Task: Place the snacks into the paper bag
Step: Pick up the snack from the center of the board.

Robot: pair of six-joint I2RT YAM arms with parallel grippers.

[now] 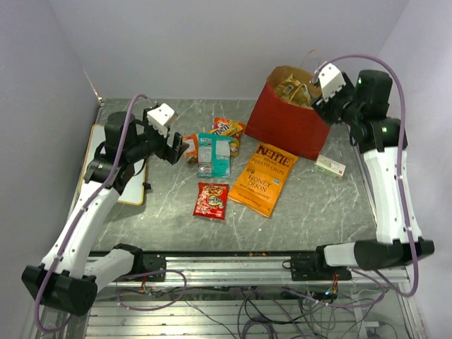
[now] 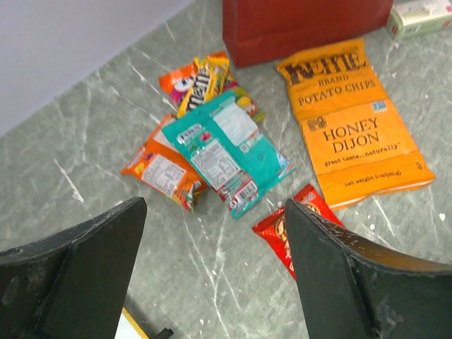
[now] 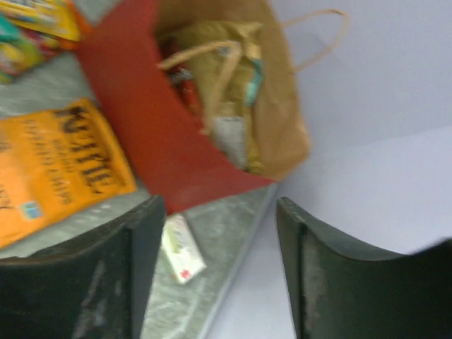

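Note:
The red paper bag (image 1: 289,123) stands at the back right, its mouth open, with a tan packet (image 1: 293,88) inside. On the table lie the orange Kettle chip bag (image 1: 263,178), a teal pack (image 1: 213,154), a small red pack (image 1: 211,200), an orange pack (image 1: 189,148) and an M&M's pack (image 1: 229,127). My left gripper (image 1: 175,148) is open and empty, hovering just left of the teal pack (image 2: 226,148) and orange pack (image 2: 161,169). My right gripper (image 1: 321,95) is open and empty, beside the bag's right rim (image 3: 141,120).
A small white and green box (image 1: 330,166) lies right of the bag's base and shows in the right wrist view (image 3: 182,247). A flat white board (image 1: 99,145) lies at the left edge under my left arm. Walls close the back and both sides.

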